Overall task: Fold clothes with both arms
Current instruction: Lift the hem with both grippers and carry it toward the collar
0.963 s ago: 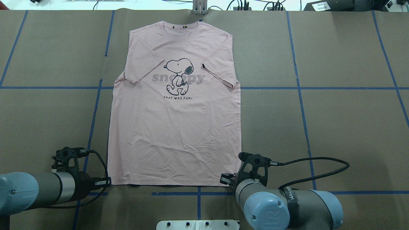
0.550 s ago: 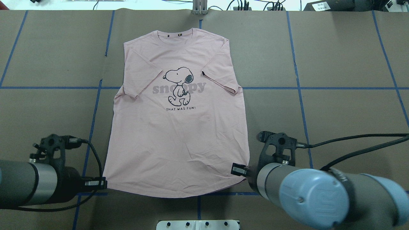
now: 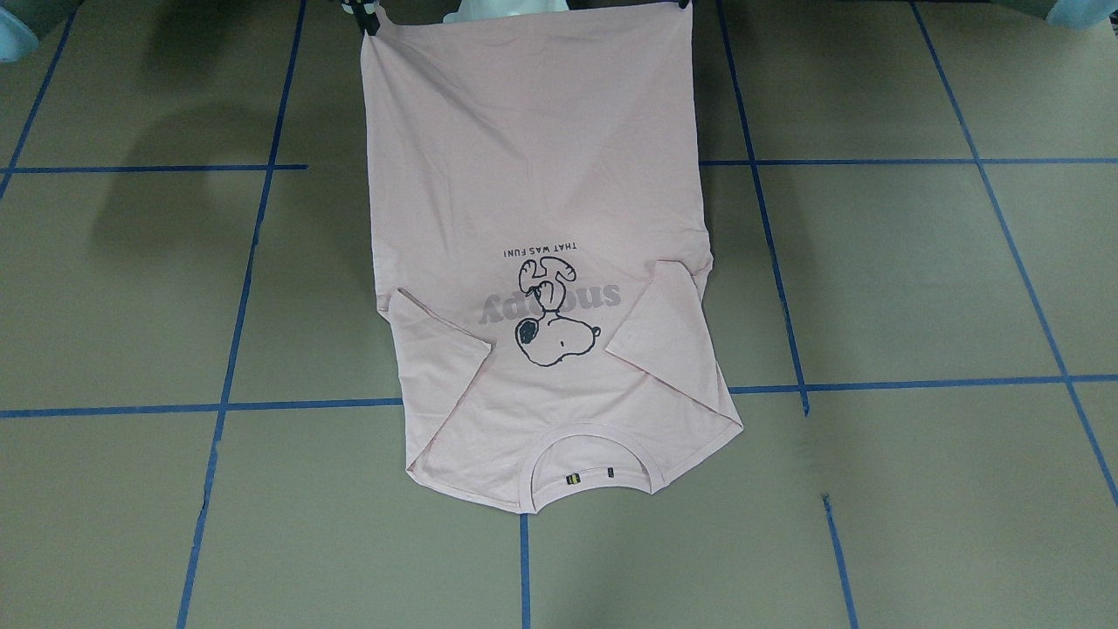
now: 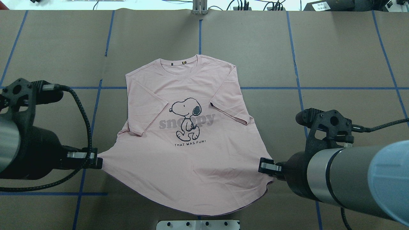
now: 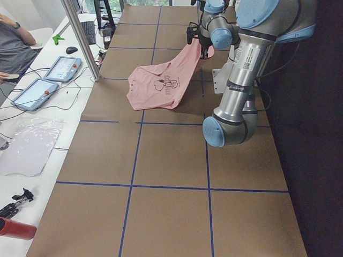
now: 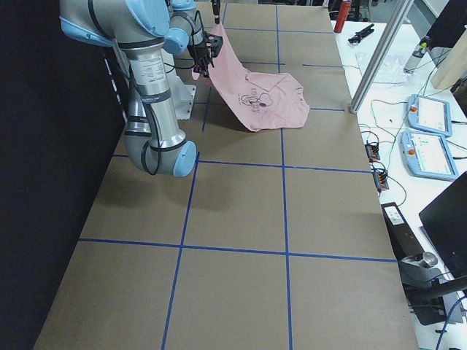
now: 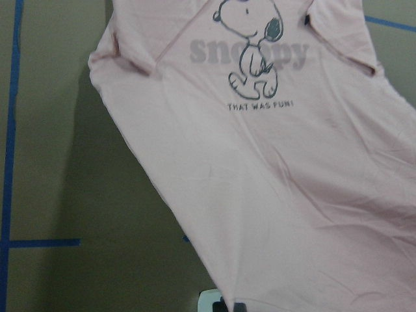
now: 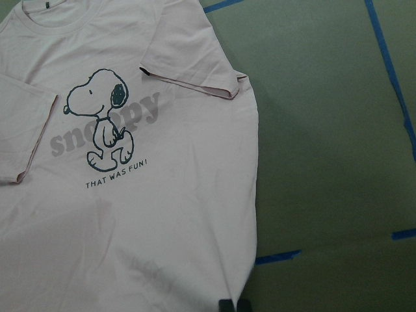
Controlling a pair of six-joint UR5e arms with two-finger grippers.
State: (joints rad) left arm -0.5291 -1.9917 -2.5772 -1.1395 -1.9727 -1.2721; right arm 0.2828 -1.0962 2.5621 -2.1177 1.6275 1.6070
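The pale pink T-shirt (image 4: pixel 188 159) faces print up, with both sleeves folded in over its chest. Its (image 6: pixel 252 95) collar end rests on the table while the hem end hangs raised toward the robot. My left gripper (image 4: pixel 97 162) is shut on the left hem corner. My right gripper (image 4: pixel 263 166) is shut on the right hem corner. The hem sags in a curve between them. In the front-facing view the shirt (image 3: pixel 533 175) stretches up to the top edge. Each wrist view looks along the cloth (image 7: pixel 260 162) (image 8: pixel 130 195) toward the dog print.
Brown paper with a grid of blue tape covers the table (image 4: pixel 335 57). A white metal plate (image 4: pixel 198 224) sits at the near edge and a metal post (image 4: pixel 199 8) at the far edge. A side bench holds control tablets (image 5: pixel 61 68), with a seated person (image 5: pixel 13 43) beside it.
Both grippers have risen and spread apart with the hem corners in them. The hem has lifted off the table and the collar end has slid toward the robot.
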